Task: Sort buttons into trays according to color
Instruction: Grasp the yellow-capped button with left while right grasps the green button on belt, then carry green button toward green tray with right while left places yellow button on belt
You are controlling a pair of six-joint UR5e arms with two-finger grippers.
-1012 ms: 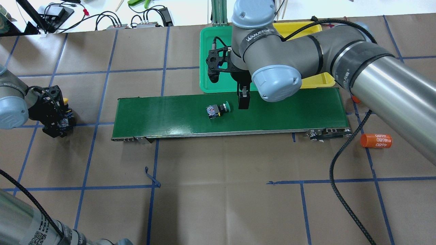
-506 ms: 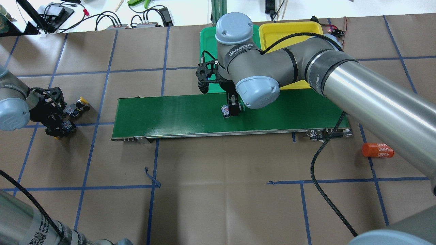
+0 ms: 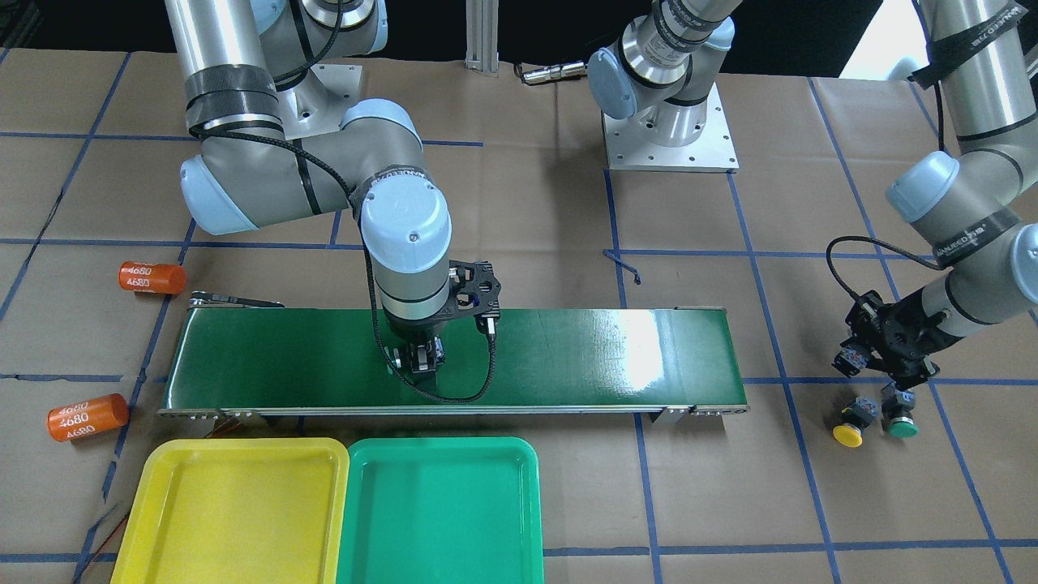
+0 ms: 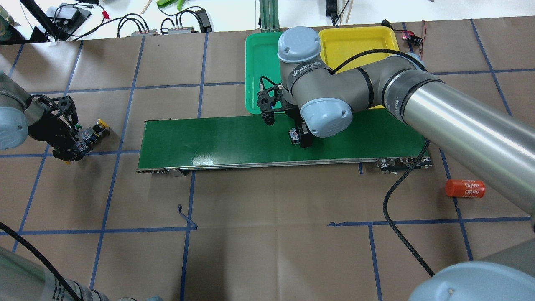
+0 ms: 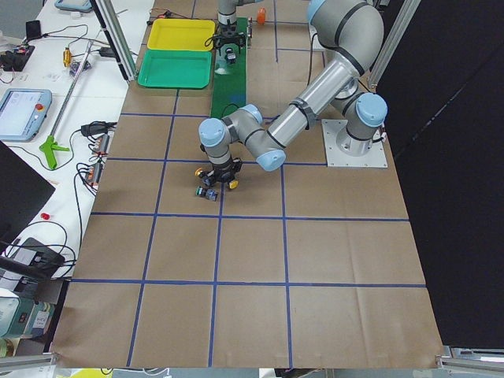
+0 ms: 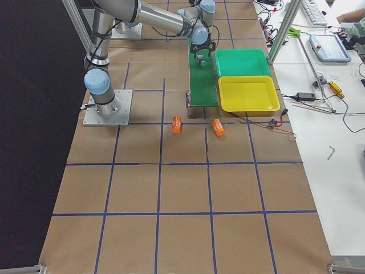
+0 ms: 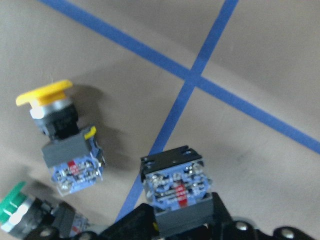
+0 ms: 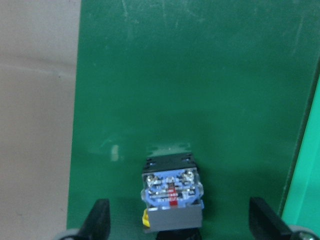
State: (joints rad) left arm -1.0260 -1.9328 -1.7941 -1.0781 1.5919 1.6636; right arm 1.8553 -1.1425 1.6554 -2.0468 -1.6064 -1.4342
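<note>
Fingers (image 8: 101,217) of the right hand (image 8: 181,202) stand apart astride a button (image 8: 171,190) on the belt (image 8: 200,75), seemingly poised to pinch it. The wrist view shows that gap; overhead, the arm (image 4: 330,88) partly hides it. Left hand (image 7: 182,217) clamps a second button (image 7: 175,185), lower centre, by a yellow button (image 7: 52,117) and green button (image 7: 17,212).

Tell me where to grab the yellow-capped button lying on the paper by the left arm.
The yellow-capped button lies on its side. Come straight down and grip across its grey block, whose flat sides are exposed; the round cap would likely slip. Stay near the black collar, since the green-capped button lies close to the contact end.
</note>
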